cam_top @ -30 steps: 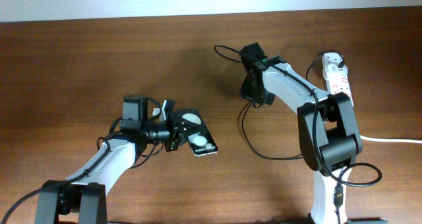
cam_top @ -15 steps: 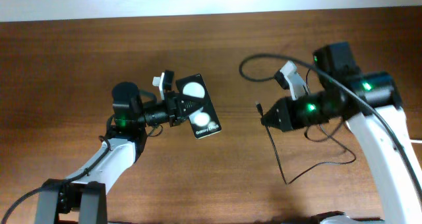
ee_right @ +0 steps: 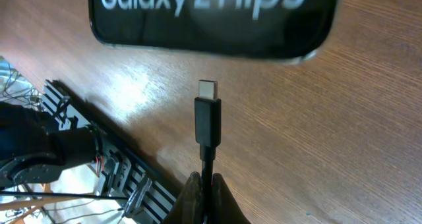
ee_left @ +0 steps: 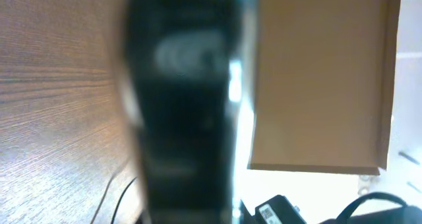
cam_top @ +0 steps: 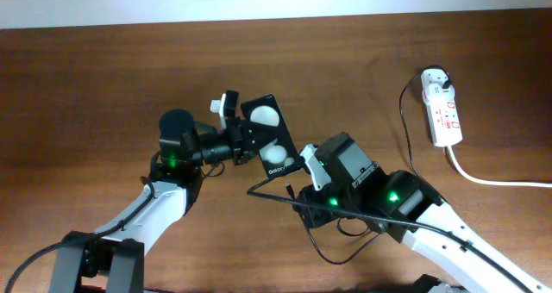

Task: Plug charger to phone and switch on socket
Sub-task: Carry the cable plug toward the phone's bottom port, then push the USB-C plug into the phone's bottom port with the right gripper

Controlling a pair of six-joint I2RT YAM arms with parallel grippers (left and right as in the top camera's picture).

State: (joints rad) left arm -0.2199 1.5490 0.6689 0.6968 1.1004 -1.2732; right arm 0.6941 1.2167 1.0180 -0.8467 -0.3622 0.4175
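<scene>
Black charger (ee_right: 207, 120) tip now brought close to phone (ee_right: 211, 20) btm edge

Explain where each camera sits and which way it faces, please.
Overhead: above the table, facing down on both arms, the phone and the socket.
Left wrist: on the left arm, facing the blurred phone close up; no fingers discernible.
Right wrist: on the right arm, facing along the charger toward the phone; right gripper at bottom.
Shared: the phone.

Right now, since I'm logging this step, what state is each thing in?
phone: gripped by the left gripper, nothing plugged in.
charger: pinched by the right gripper, tip short of the phone.
socket: lying flat, switch position unreadable.
</scene>
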